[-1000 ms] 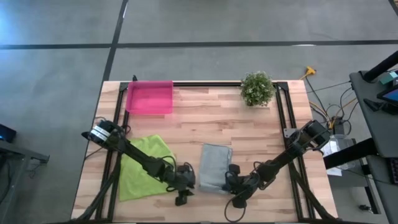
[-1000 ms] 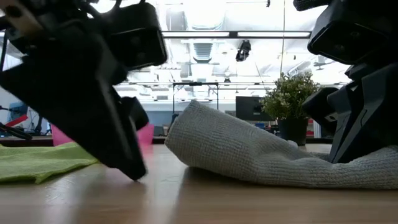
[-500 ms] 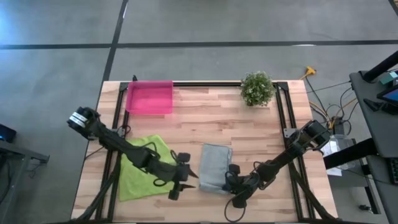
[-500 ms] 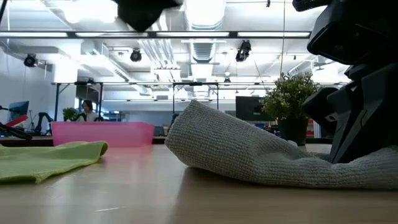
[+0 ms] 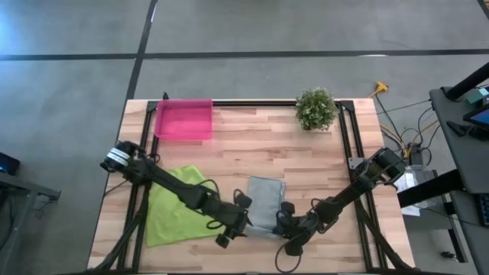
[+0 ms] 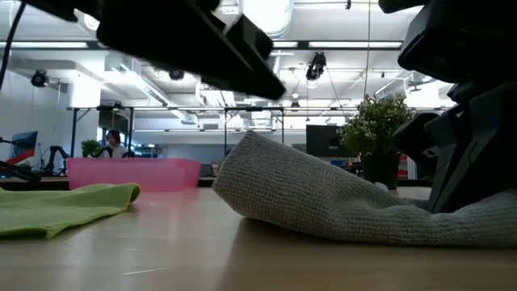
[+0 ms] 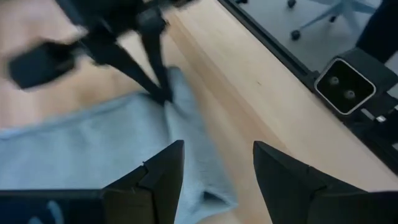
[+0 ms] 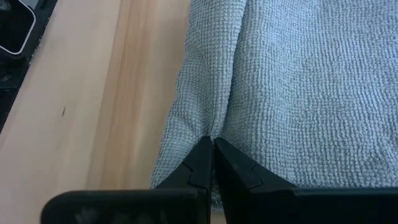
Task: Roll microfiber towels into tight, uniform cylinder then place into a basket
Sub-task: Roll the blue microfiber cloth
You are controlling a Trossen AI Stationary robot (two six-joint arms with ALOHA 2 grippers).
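Note:
The grey towel [image 5: 265,200] lies near the table's front edge, its left part humped up in the low view [image 6: 275,182]. The lime green towel [image 5: 174,205] lies flat to its left. The pink basket [image 5: 183,119] stands at the far left. My right gripper [image 5: 284,222] is shut on the grey towel's near right corner. My left gripper [image 5: 238,217] is open and hovers over the grey towel's near left corner, touching nothing; its fingers frame the cloth in the left wrist view [image 7: 217,180]. My right gripper pinches a pucker of the grey towel at its near right corner [image 8: 210,132] between its two shut fingertips. The fingers slant down from the table's right side. The cloth gathers into a crease at the fingertips, and the rest of the towel lies on the table.
A small potted plant [image 5: 315,108] stands at the far right. Bare wood lies between the towels and the basket. The table's front edge is close behind both grippers.
My left gripper has risen off the table between the two towels and gone right, toward the grey towel's near left corner. The grey towel has kept its shape and place.

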